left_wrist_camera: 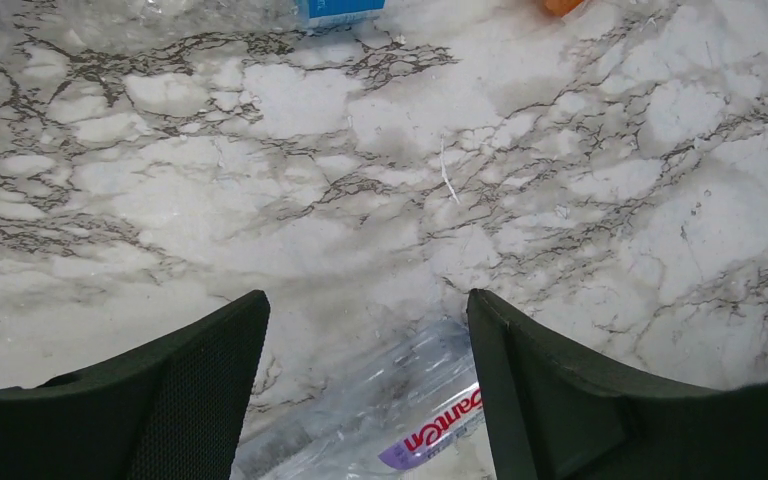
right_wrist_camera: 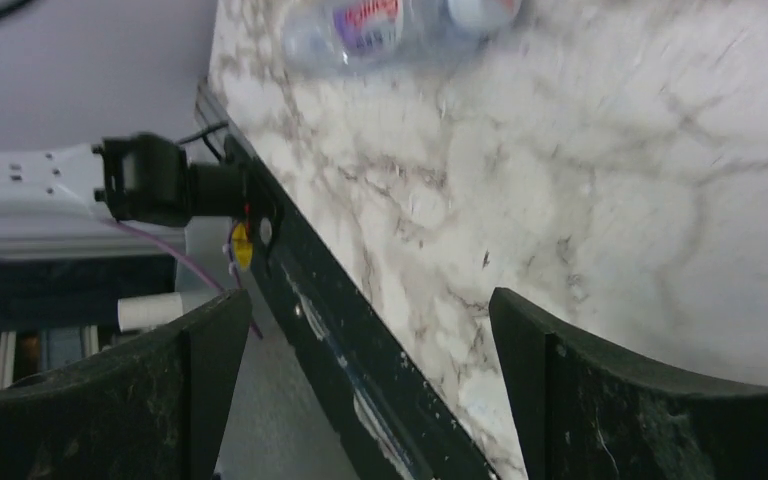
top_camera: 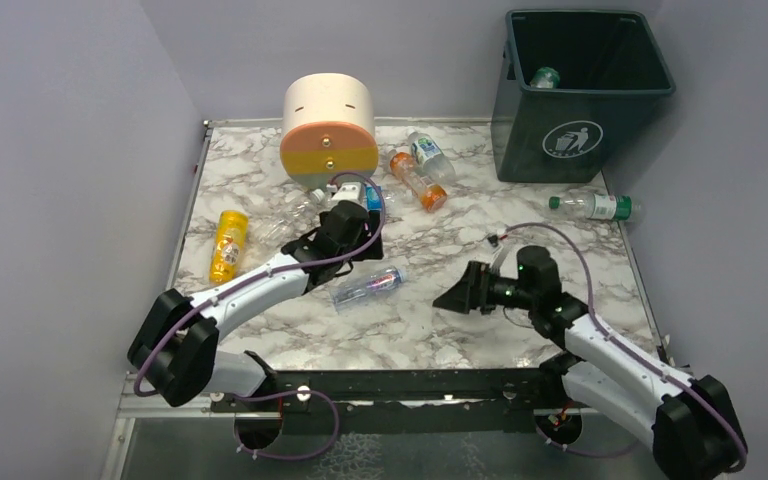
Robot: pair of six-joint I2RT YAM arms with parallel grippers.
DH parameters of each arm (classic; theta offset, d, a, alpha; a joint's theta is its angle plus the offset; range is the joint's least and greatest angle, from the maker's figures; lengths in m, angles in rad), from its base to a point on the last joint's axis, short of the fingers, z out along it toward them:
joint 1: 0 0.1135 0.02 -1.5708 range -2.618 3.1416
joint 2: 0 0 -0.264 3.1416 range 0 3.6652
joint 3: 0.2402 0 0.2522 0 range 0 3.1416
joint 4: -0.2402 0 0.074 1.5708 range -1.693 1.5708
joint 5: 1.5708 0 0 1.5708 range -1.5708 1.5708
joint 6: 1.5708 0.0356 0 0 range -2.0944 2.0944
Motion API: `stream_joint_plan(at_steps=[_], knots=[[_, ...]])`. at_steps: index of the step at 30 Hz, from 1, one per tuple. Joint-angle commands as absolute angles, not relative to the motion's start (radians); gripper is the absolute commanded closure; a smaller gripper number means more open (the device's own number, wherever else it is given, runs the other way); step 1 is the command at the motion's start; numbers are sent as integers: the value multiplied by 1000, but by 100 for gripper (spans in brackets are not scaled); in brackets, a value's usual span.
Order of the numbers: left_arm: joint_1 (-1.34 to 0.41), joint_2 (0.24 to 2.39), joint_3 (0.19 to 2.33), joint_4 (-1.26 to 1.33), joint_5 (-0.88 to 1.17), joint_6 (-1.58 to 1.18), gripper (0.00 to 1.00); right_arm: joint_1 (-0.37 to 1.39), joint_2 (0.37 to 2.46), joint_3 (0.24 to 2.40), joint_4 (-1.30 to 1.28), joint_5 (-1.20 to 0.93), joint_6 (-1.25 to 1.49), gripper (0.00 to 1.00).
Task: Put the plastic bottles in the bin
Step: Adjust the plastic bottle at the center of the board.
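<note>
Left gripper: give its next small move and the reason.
Probably lower the left gripper a little and close on the clear bottle. The wrist view shows it lying on the table between the open jaws, seemingly not yet gripped, and it must be held before going to the bin.

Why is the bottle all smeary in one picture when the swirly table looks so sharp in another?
Right wrist view: the clear bottle at the top and the marble table are blurred; left wrist view: the marble veins are crisp, the bottle's edges softer; top view: even light, sharp, faint shadows under the arms.
</note>
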State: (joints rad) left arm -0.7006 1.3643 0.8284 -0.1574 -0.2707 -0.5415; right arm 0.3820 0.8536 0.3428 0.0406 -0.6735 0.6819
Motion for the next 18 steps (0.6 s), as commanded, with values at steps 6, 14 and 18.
stream_joint_plan(at_steps=[6,14,18], knots=[[-616,1327,716,-161,-300,-551,21,702,1081,337,329,-418,880,13],[-544,1360,671,-132,-269,-557,23,781,1261,414,432,-357,945,17],[-534,1382,668,-127,-261,-554,24,798,1332,444,464,-344,971,18]])
